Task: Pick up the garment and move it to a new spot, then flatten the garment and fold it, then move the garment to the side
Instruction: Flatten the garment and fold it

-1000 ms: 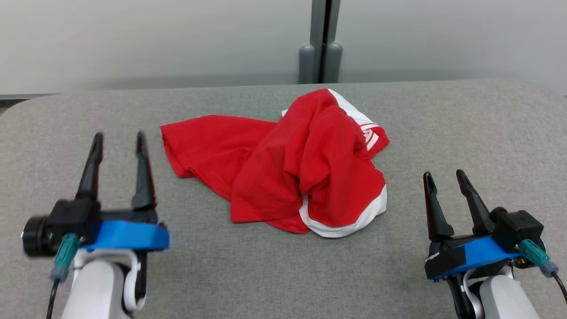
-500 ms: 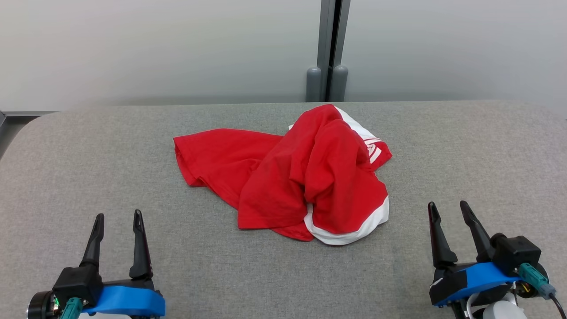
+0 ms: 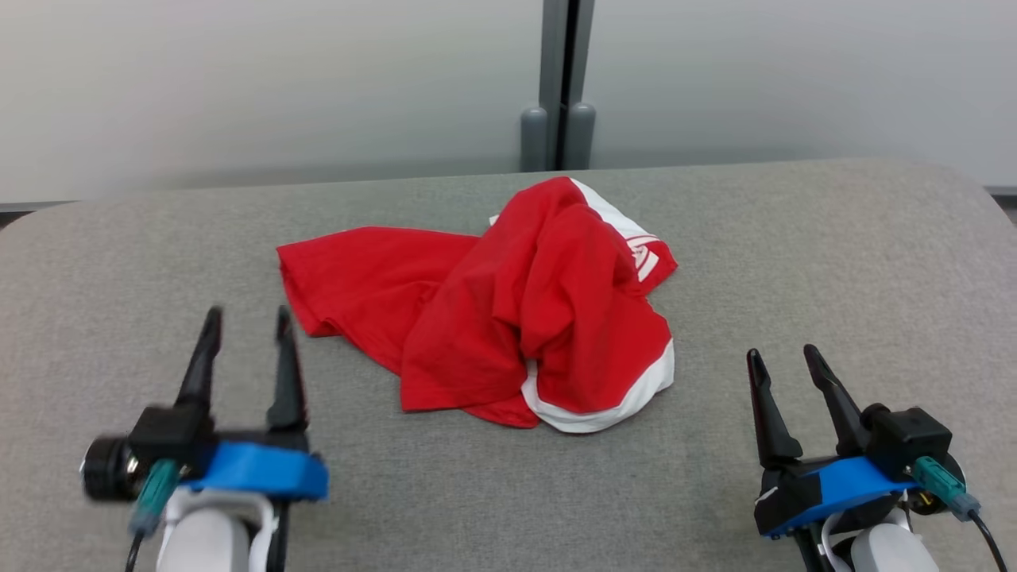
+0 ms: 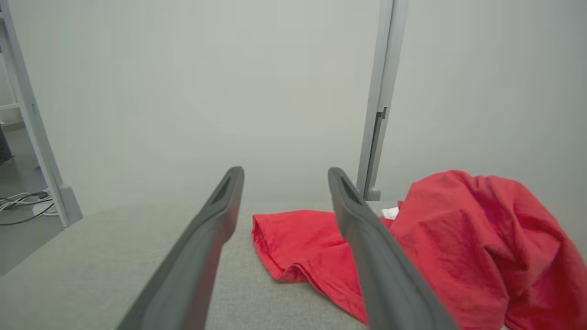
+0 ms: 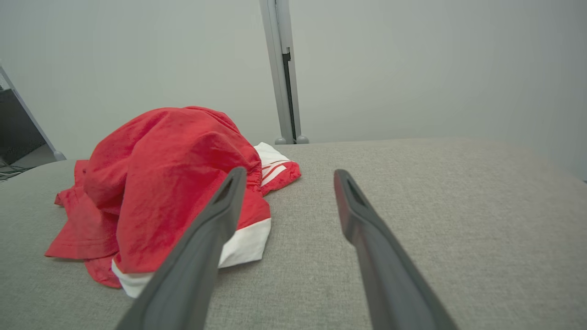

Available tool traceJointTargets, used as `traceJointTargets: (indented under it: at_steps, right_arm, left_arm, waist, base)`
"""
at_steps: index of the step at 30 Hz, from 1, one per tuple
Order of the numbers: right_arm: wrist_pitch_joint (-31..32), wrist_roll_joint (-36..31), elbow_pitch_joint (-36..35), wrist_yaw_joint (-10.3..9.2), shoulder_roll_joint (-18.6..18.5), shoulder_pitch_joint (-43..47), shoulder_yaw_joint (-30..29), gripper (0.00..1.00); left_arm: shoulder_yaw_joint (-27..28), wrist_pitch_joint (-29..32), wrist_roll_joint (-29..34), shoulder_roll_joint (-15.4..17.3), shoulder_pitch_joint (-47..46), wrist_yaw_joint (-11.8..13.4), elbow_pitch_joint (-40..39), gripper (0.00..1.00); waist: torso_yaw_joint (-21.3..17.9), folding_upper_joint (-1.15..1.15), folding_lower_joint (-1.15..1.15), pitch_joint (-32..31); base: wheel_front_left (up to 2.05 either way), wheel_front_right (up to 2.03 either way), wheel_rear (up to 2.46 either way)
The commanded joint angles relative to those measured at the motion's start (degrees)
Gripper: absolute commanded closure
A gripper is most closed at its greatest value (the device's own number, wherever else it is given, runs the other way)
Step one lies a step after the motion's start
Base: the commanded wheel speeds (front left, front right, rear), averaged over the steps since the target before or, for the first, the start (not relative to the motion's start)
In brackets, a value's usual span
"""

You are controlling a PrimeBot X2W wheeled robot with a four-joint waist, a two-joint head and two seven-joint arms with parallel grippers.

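Two grippers stand near the front edge of a gray fabric-covered tabletop (image 3: 834, 262), the left gripper (image 3: 248, 314) toward the near-left corner and the right gripper (image 3: 780, 353) toward the near-right. Both have their fingers spread wide and hold nothing. Beyond and between them a crumpled red garment (image 3: 508, 318) with white trim lies mid-tabletop, toward the far edge and clear of both grippers — flatter on its left, heaped on its right. Behind the far edge stand pale wall panels (image 3: 238, 79) and a gray post (image 3: 560, 79).

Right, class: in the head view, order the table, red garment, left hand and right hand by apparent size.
1. Table, largest.
2. Red garment.
3. Left hand and right hand: about alike, both near the camera, so unranked.
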Motion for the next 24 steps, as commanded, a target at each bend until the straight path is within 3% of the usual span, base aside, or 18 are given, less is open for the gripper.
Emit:
traceJointTargets:
  at_steps: [1, 7, 17, 24]
  right_arm:
    - [-0.2, 0.13, 0.04, 0.03, -0.15, -0.78, 0.26, 0.0]
    - [-0.21, 0.53, -0.49, 0.03, -0.16, -0.89, 0.44, 0.0]
    - [-0.21, 1.88, -0.72, 0.03, -0.13, -2.22, 0.62, 0.0]
    - [-0.21, 2.3, -1.28, 0.03, -0.14, -2.78, 0.05, 0.0]
  left_arm:
    - [-1.46, -0.17, 0.48, -0.16, -2.91, -0.43, 0.25, 0.0]
    - [-10.36, -0.16, 0.42, -0.53, -15.54, -1.19, 4.57, 0.0]
    - [-29.49, 2.02, -4.95, 0.89, -32.73, -1.16, 22.04, 0.0]
    - [-34.21, 5.76, -9.49, 1.91, -36.17, -1.13, 32.13, 0.0]
  waist:
    - [-0.61, -0.01, -0.01, 0.3]
    - [-2.7, -0.01, -0.01, 1.4]
    - [-7.27, -0.01, -0.01, 4.34]
    - [-9.12, -0.01, -0.01, 6.51]
  base:
    - [0.0, 0.0, 0.0]
    - [0.0, 0.0, 0.0]
    - [0.0, 0.0, 0.0]
    - [0.0, 0.0, 0.0]
